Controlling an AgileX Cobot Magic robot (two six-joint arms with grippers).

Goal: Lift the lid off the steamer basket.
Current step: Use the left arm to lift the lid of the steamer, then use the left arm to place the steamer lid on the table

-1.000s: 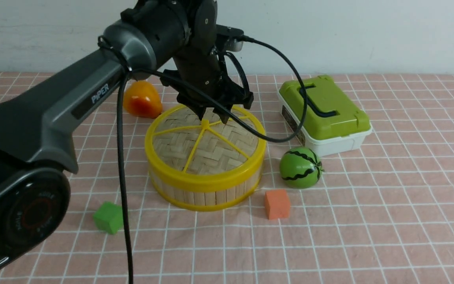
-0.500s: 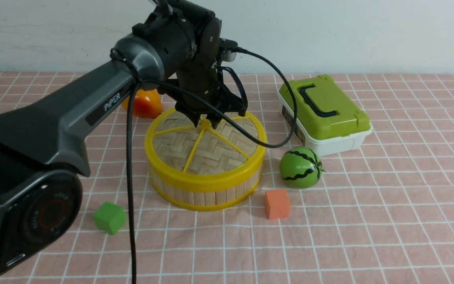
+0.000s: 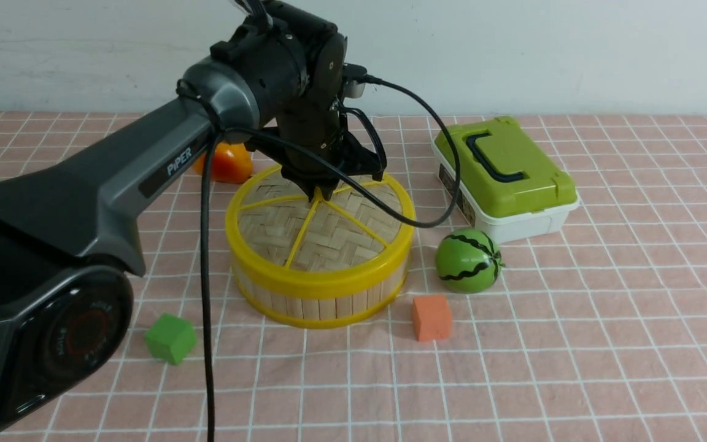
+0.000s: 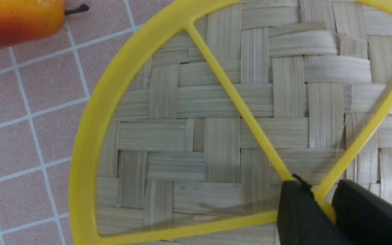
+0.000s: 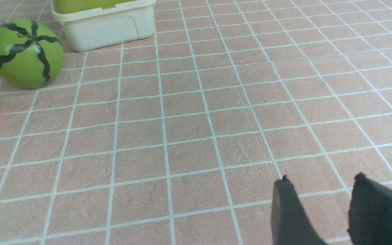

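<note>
- the right gripper (image 5: pixel 322 177) hangs part open and empty, well to the right of the steamer basket (image 3: pixel 316 304), apparently keeping out of the way.
- the lid (image 3: pixel 329 236) sits level in the basket's top rim, not yet lifted.
- the left gripper (image 3: pixel 323 191) pinches the lid's centre, where the spokes (image 4: pixel 237 98) meet. its jaws are nearly closed on it, probably so the lift stays balanced.

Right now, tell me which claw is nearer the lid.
Left. The left claw is pinching the lid at its centre; the right claw hangs open over the cloth, beyond the melon.
</note>
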